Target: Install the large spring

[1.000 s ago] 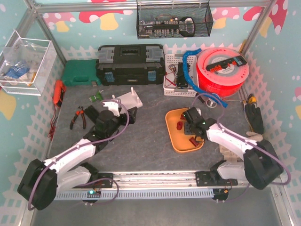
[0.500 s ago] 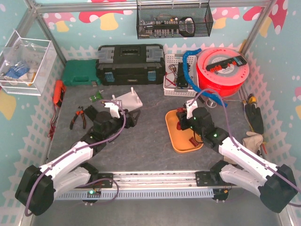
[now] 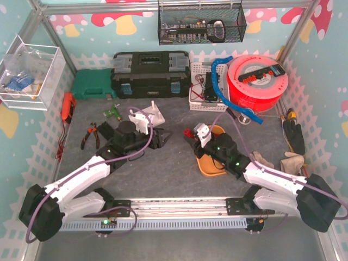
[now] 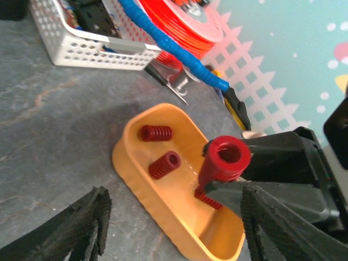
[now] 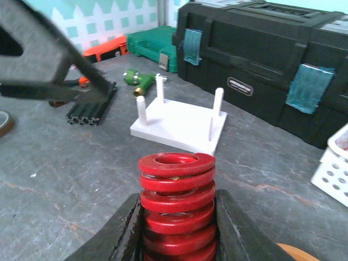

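Note:
My right gripper (image 3: pixel 191 135) is shut on the large red spring (image 5: pixel 176 204) and holds it above the table, left of the orange tray (image 3: pixel 210 167). The spring also shows in the left wrist view (image 4: pixel 224 163) and the top view (image 3: pixel 188 132). The white base with upright pegs (image 5: pixel 179 124) lies ahead of the spring; in the top view it (image 3: pixel 150 115) is partly behind my left arm. My left gripper (image 3: pixel 161 139) is open and empty, between the base and the right gripper. Its fingers (image 4: pixel 87 223) frame the tray.
The orange tray (image 4: pixel 163 190) holds three smaller red springs (image 4: pixel 163 164). A black toolbox (image 3: pixel 150 74), green case (image 3: pixel 92 85), white basket (image 3: pixel 206 87) and red filament spool (image 3: pixel 256 81) line the back. Pliers (image 3: pixel 89 136) and a black extrusion (image 5: pixel 89 106) lie at left.
My right gripper has lifted the large spring out of the tray and carried it left toward the white base. My left gripper has swung right toward it.

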`<state>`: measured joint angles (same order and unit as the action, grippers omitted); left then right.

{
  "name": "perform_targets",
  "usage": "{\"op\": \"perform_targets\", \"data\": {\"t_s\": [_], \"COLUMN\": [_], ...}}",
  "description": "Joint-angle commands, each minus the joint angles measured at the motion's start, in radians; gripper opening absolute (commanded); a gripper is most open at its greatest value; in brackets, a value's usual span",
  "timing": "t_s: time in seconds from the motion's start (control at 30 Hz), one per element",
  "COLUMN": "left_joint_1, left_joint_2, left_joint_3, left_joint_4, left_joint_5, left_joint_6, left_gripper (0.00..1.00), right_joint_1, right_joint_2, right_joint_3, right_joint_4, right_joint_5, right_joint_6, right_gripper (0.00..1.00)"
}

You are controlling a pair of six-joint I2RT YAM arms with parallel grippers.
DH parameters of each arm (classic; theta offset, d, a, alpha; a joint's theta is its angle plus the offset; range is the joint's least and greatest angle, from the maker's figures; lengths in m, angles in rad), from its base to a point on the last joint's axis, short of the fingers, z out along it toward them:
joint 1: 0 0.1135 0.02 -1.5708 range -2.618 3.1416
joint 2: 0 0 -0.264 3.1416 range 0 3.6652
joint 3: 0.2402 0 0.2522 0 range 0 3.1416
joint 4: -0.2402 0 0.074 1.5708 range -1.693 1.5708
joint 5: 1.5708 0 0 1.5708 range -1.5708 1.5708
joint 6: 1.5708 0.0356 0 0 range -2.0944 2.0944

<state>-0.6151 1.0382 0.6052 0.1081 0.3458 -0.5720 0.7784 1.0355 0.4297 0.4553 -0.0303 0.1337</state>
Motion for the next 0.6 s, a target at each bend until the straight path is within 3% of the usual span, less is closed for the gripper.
{"op": "perform_targets", "data": {"t_s": [0.0,0.23,0.57], "left_joint_1": [-0.033,-0.081,-0.129], "left_joint_2": [0.030,0.112,0.230], "left_joint_3": [0.066,0.156,0.228], "left_joint_4": [-0.047,-0.111,-0.142], "left_joint_5": [0.079,0.104,0.114], "left_joint_6": [-0.012,0.027,0.030], "left_gripper": [0.69,0.72,0.58], "right_joint_1": [0.040,0.066,0.077], "right_joint_2": [0.026,0.048,0.051], "right_joint_3": [-0.033,-0.073,-0.101], "right_joint_4": [0.212,0.292,0.324], "right_joint_5": [-0.007,-0.008,-0.019], "right_joint_6": [-0.088,-0.123,-0.138], "right_gripper": [0.09,0.09,0.09]}}
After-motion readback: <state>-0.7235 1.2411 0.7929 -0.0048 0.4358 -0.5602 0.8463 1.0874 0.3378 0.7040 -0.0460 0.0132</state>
